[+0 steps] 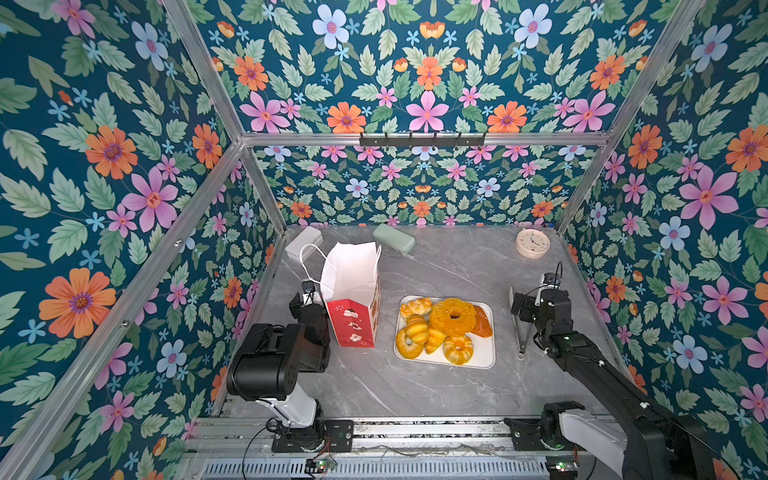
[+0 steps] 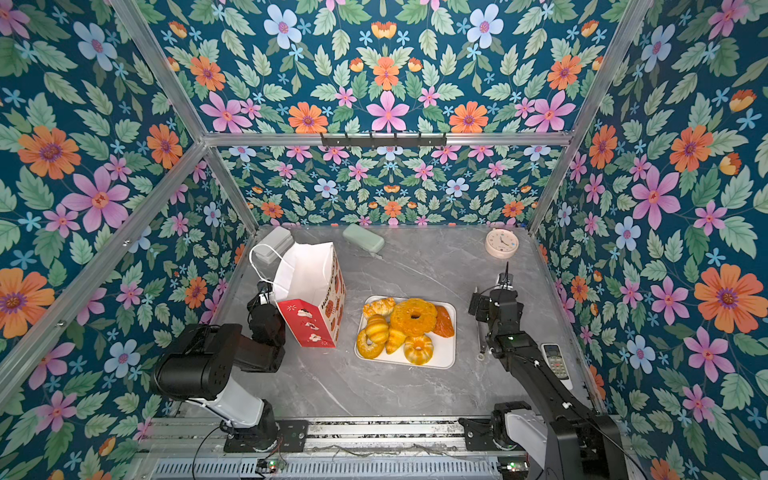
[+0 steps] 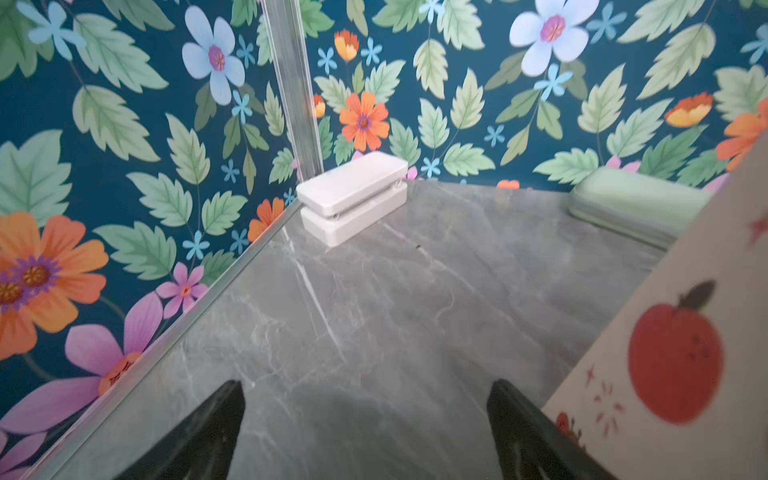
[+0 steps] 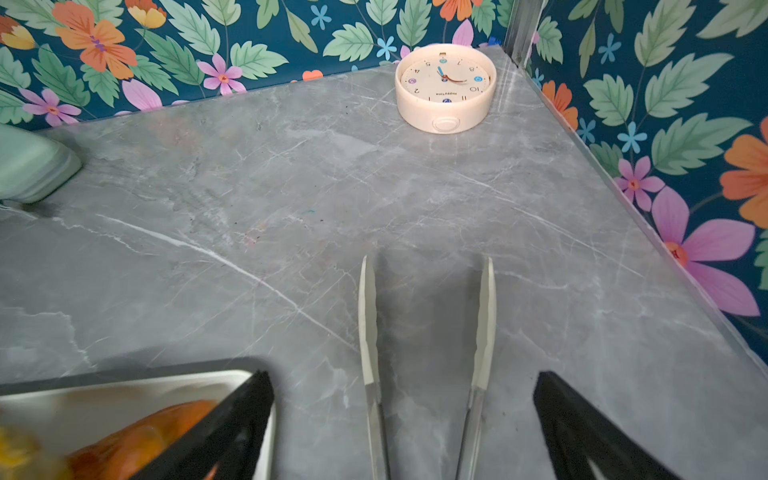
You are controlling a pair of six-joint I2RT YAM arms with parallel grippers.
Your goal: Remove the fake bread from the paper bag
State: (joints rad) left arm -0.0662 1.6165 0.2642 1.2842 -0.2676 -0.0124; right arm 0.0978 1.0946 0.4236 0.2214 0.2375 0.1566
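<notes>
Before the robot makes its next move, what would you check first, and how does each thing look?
1. Paper bag standing upright: ok.
2. Fake bread out on the white tray: ok.
3. Nothing left at the bag's bottom: cannot tell.
4. Left gripper open and empty, beside the bag: ok.
5. Right gripper open and empty, tongs lying on the table between its jaws: ok.

There are seven fake bread pieces (image 1: 444,330), one paper bag (image 1: 353,320), one tray (image 1: 482,361), one clock (image 1: 532,243) and one pair of tongs (image 4: 368,324).
</notes>
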